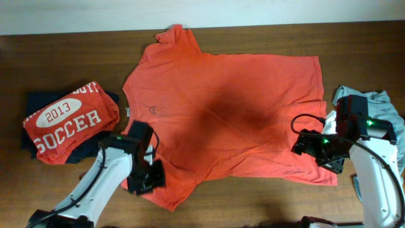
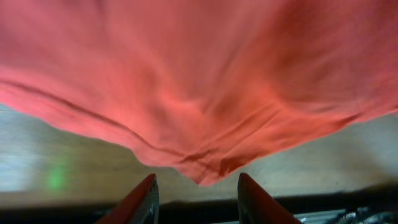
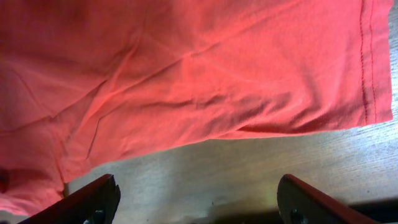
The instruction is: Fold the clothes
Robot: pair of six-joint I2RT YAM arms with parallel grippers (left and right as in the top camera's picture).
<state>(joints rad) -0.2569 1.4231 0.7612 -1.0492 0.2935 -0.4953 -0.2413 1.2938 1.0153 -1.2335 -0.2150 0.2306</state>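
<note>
2 orange-red tees: spread tee point(image 1: 228, 107), folded tee point(image 1: 66, 120) atop 1 navy tee point(image 1: 47, 98); 1 grey-blue tee point(image 1: 383, 101). L tool point(image 2: 197, 186) half-open, R tool point(image 3: 198, 186) wide, both empty.

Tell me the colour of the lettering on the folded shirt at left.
White SOCCER lettering on the orange-red folded shirt; clearest in the overhead view.

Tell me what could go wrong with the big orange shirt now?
The left claw is open just short of a wrinkled corner of the shirt, so it might pinch only the tip and drop it. The right claw is open over the shirt, so it could miss the hem. The right arm hangs over a grey shirt and might drag it.
</note>
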